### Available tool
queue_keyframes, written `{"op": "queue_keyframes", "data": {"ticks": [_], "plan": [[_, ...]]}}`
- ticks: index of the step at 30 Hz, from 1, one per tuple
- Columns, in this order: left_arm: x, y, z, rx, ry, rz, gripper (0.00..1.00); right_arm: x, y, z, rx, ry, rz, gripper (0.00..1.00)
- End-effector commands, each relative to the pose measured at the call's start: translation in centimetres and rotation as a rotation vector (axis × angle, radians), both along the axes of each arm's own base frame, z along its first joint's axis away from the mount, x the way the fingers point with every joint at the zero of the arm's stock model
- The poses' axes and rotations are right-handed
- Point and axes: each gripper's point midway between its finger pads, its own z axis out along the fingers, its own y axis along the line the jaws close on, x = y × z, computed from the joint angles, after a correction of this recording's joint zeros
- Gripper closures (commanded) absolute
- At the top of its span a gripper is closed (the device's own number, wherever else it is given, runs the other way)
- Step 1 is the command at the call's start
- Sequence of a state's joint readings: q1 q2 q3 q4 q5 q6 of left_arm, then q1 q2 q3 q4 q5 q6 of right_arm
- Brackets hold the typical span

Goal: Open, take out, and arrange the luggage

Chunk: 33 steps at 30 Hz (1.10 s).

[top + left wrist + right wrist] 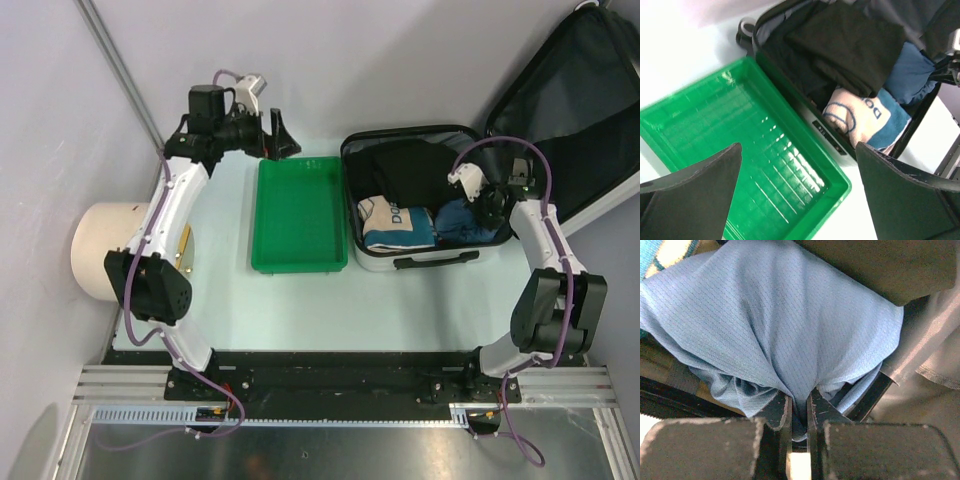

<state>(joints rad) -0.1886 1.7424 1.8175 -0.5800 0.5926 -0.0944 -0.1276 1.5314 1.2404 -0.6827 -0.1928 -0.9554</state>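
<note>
The luggage lies open at the far right of the table, with its lid leaning up at the right. Just to its left lies a green tray, and a cream cylinder rests at the left edge. The left gripper hangs above the tray with its fingers spread wide, holding nothing. The right gripper is inside the luggage, its fingers pressed together on a fold of the blue cloth. A black garment lies over the far side of this cloth. I count one luggage, one tray, one cylinder and three pieces of clothing; the third is a white-and-teal piece.
</note>
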Motion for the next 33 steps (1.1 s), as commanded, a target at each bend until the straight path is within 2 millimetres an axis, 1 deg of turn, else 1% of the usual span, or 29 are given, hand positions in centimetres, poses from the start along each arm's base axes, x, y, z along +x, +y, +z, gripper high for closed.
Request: {"op": "queue_keyframes", "data": {"ticks": [1,2,3,4,5,6,7,9,10,11,12,13,14,15,16,18,19,20,22,23,24,25,26,27,28,29,31,32,33], "plan": [[-0.5,-0.8,7.5,-0.043,-0.249,-0.142,0.0,0.9,1.4,7.1,0.107,-0.169,-0.029,1.0],[-0.8,-1.1,7.8,-0.062,-0.246,-0.17,0.0,0.6,2.1,9.3,0.146,-0.216,-0.034,1.0],[-0.6,-1.2,7.8,-0.07,-0.244,-0.178,0.0,0.9,2.6,12.0,0.178,-0.276,-0.032,1.0],[-0.8,-1.4,9.0,-0.076,-0.275,-0.197,0.0,0.7,3.6,13.7,0.256,-0.3,-0.058,1.0],[-0.9,-1.6,9.5,-0.079,-0.294,-0.216,0.0,0.4,4.5,15.5,0.294,-0.333,-0.056,1.0],[-0.9,-1.6,10.0,-0.076,-0.315,-0.22,0.0,0.4,5.1,18.3,0.329,-0.387,-0.052,1.0],[-0.8,-1.6,10.9,-0.077,-0.34,-0.218,0.0,0.1,6.0,19.7,0.407,-0.395,-0.086,1.0],[-0.4,-1.5,12.0,-0.056,-0.401,-0.213,0.0,-0.1,7.3,22.1,0.489,-0.418,-0.108,1.0],[-0.5,-1.5,12.8,-0.058,-0.424,-0.22,0.0,-0.3,7.7,23.9,0.529,-0.447,-0.117,1.0],[-0.6,-1.5,13.3,-0.058,-0.443,-0.228,0.0,-0.3,8.4,24.9,0.602,-0.453,-0.161,1.0],[-0.6,-1.5,13.7,-0.057,-0.455,-0.225,0.0,-0.4,10.0,25.3,0.627,-0.441,-0.144,1.0],[-0.4,-1.4,14.0,-0.059,-0.46,-0.215,0.0,-0.2,9.6,25.9,0.602,-0.472,-0.19,1.0],[-0.3,-1.4,14.0,-0.062,-0.457,-0.204,0.0,-0.1,11.1,26.2,0.579,-0.494,-0.172,1.0],[-0.1,-1.2,14.2,-0.064,-0.454,-0.185,0.0,0.1,11.8,26.0,0.539,-0.516,-0.176,1.0],[0.4,-0.8,14.2,-0.076,-0.426,-0.136,0.0,0.0,13.0,26.2,0.466,-0.566,-0.197,1.0],[0.8,-0.1,13.8,-0.081,-0.403,-0.106,0.0,1.0,13.2,26.3,0.361,-0.668,-0.255,1.0],[0.7,0.2,13.6,-0.084,-0.394,-0.104,0.0,1.4,13.5,27.2,0.31,-0.756,-0.339,1.0],[0.6,0.8,13.6,-0.084,-0.394,-0.103,0.0,1.7,13.5,26.5,0.28,-0.772,-0.373,1.0],[1.1,1.5,12.2,-0.074,-0.358,-0.071,0.0,2.4,13.7,26.5,0.253,-0.837,-0.46,1.0],[1.0,1.9,12.0,-0.072,-0.349,-0.051,0.0,2.7,14.1,25.3,0.225,-0.832,-0.474,1.0],[1.0,2.0,10.7,-0.067,-0.318,-0.045,0.0,2.9,14.4,24.7,0.205,-0.839,-0.493,1.0],[0.9,2.2,10.2,-0.063,-0.307,-0.036,0.0,2.9,14.1,24.8,0.185,-0.88,-0.555,1.0],[0.8,2.4,9.9,-0.056,-0.298,-0.02,0.0,3.2,15.7,23.7,0.171,-0.873,-0.546,1.0],[0.5,2.6,9.1,-0.046,-0.286,-0.015,0.0,3.3,16.3,22.8,0.165,-0.865,-0.546,1.0],[0.5,2.7,8.6,-0.042,-0.275,-0.006,0.0,3.5,17.5,22.0,0.186,-0.845,-0.53,1.0],[0.5,2.9,8.2,-0.035,-0.265,0.008,0.0,3.6,19.4,20.6,0.183,-0.811,-0.486,1.0],[0.3,3.0,7.1,-0.03,-0.237,0.014,0.0,3.8,21.8,18.3,0.206,-0.749,-0.447,1.0],[0.1,3.0,7.0,-0.031,-0.235,0.013,0.0,4.1,23.2,16.6,0.219,-0.699,-0.432,0.92],[0.1,2.9,6.5,-0.036,-0.216,0.015,0.0,4.4,25.5,17.0,0.308,-0.64,-0.356,0.79]]}}
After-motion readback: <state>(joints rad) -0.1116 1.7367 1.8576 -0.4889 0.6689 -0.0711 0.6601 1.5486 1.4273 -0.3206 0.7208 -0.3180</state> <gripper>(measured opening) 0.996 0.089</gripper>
